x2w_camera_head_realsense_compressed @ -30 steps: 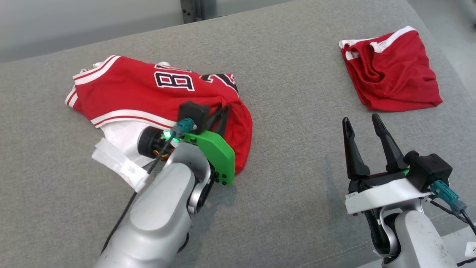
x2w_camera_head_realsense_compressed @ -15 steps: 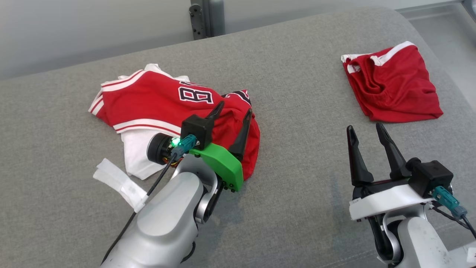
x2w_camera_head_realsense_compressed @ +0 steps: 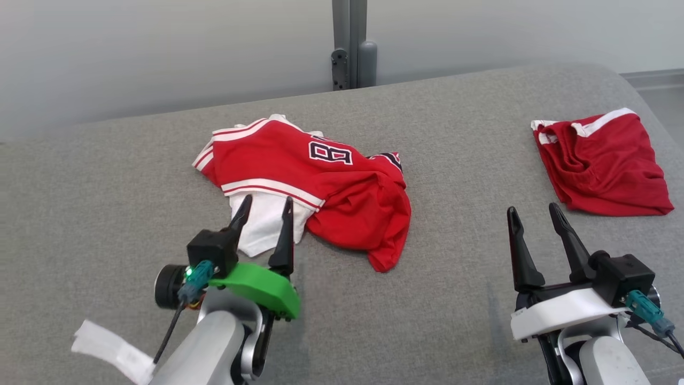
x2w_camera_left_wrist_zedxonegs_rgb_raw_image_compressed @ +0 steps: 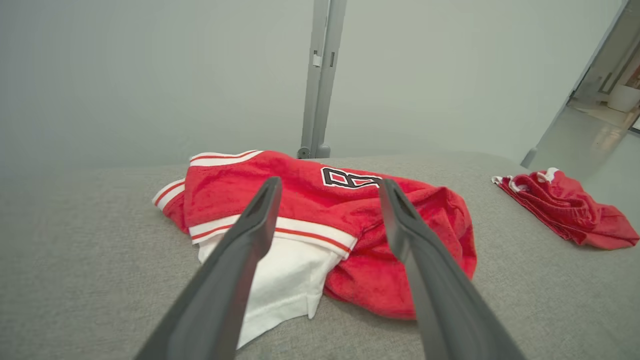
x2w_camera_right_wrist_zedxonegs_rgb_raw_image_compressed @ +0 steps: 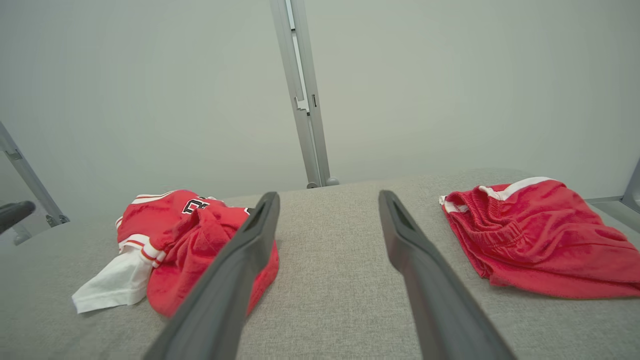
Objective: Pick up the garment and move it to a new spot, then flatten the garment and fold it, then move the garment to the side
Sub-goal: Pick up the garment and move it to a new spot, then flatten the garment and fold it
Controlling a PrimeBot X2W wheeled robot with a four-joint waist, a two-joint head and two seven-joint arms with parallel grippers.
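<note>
Wide grey upholstered surface (x2w_camera_head_realsense_compressed: 107, 176), pale wall (x2w_camera_head_realsense_compressed: 160, 48) behind with a metal post (x2w_camera_head_realsense_compressed: 350, 37). Both hover empty, jaws spread: left gripper (x2w_camera_head_realsense_compressed: 267, 202) and right gripper (x2w_camera_head_realsense_compressed: 533, 208), the jersey (x2w_camera_head_realsense_compressed: 288, 160) crumpled ahead.

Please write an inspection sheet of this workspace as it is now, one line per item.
Surface: grey woven fabric top, no stains seen.
Job's things: crumpled red numbered jersey with white trim, lying unfolded, held by nothing.
Clutter: red shorts with white stripe, far right; white label strip near left arm.
Grippers: left pincer open, empty, pointing at jersey; right pincer open, empty.
Cables: teal-plugged cables at both wrists.
Surroundings: pale wall, grey metal post.
</note>
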